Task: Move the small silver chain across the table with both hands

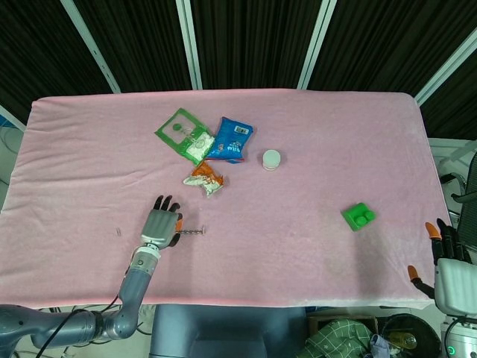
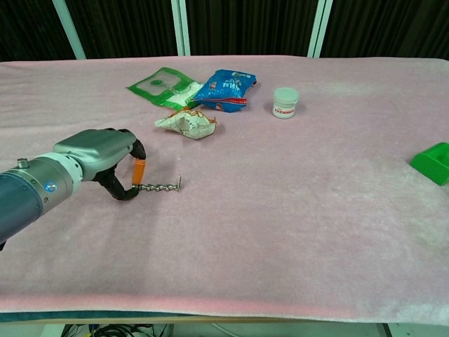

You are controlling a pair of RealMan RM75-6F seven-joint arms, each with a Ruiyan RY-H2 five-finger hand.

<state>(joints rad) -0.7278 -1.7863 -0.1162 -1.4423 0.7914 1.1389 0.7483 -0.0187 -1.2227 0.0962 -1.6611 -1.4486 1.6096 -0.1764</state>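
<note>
Left hand [image 2: 105, 158] sits low on the pink table [image 2: 295, 210], fingers curled, pinching the left end of the silver chain [image 2: 160, 187] between thumb and an orange-tipped finger. The chain lies stretched to the right on the cloth, front-left area, below the crumpled wrapper [image 2: 186, 123]. Right hand [image 1: 446, 261] is off the table's right edge, fingers spread apart, holding nothing. Green packet [image 1: 184, 133], blue packet [image 1: 230, 139], white jar [image 1: 271, 159] and green block [image 1: 358, 216] sit apart from the chain.
</note>
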